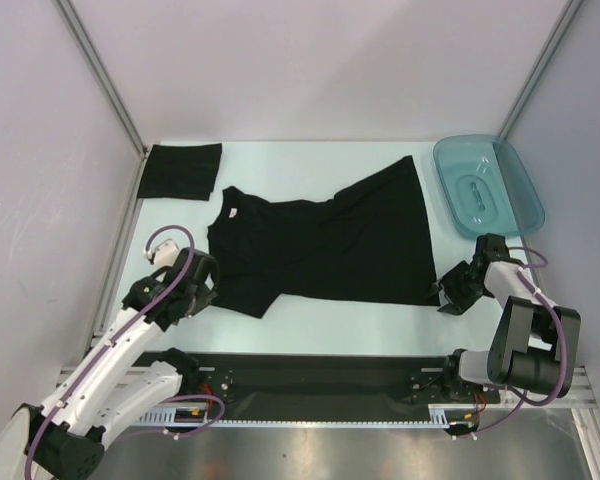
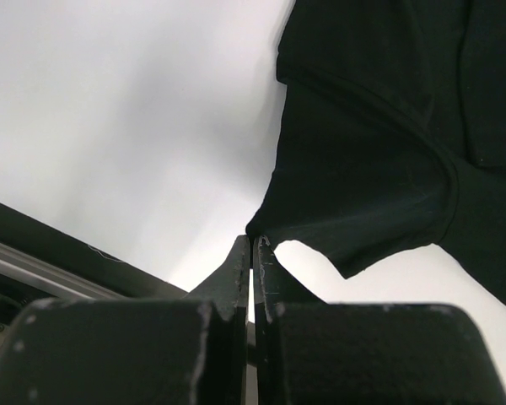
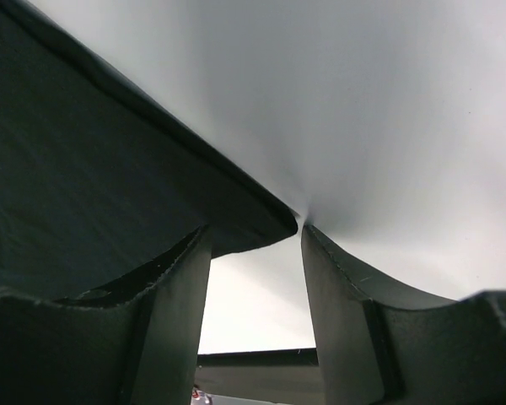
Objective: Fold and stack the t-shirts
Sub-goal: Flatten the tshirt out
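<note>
A black t-shirt (image 1: 320,240) lies spread flat in the middle of the table, collar to the left. A second t-shirt (image 1: 180,171) lies folded at the back left corner. My left gripper (image 1: 212,282) is at the near left sleeve. In the left wrist view it (image 2: 253,240) is shut, with the sleeve's corner (image 2: 337,194) drawn to a point between its tips. My right gripper (image 1: 446,295) is at the shirt's near right hem corner. Its jaws (image 3: 255,229) stand open around that corner (image 3: 110,186), and the cloth lies beneath the left finger.
A translucent teal tray (image 1: 525,205) sits at the back right, just beyond the right arm. A black strip along the table's near edge (image 1: 310,375) runs between the two arm bases. Grey walls close in the left, right and back.
</note>
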`<action>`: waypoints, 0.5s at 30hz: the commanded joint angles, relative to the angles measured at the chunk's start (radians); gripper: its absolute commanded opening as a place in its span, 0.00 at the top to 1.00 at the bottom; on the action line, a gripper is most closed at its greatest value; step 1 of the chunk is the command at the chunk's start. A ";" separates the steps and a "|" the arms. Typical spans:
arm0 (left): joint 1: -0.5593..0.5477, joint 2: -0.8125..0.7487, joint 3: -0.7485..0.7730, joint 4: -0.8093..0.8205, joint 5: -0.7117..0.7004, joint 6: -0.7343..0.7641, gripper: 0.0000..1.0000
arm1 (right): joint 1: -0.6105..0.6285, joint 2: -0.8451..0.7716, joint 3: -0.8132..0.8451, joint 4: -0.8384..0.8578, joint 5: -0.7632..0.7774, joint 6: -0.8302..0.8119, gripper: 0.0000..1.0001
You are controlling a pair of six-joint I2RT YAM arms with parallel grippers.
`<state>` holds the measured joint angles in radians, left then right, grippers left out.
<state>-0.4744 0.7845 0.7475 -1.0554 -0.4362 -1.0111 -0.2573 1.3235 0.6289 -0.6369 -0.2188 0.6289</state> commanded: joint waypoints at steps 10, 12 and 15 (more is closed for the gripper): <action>0.005 0.019 0.052 -0.006 -0.026 0.026 1.00 | -0.030 -0.010 -0.021 0.016 0.081 -0.014 0.51; 0.005 0.027 0.052 -0.006 -0.027 0.026 1.00 | -0.031 -0.006 -0.024 0.025 0.085 -0.017 0.53; 0.006 0.035 0.049 -0.005 -0.024 0.028 1.00 | -0.033 0.022 -0.029 0.057 0.072 -0.017 0.57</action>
<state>-0.4744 0.8143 0.7620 -1.0580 -0.4389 -1.0080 -0.2813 1.3220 0.6239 -0.6334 -0.2039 0.6323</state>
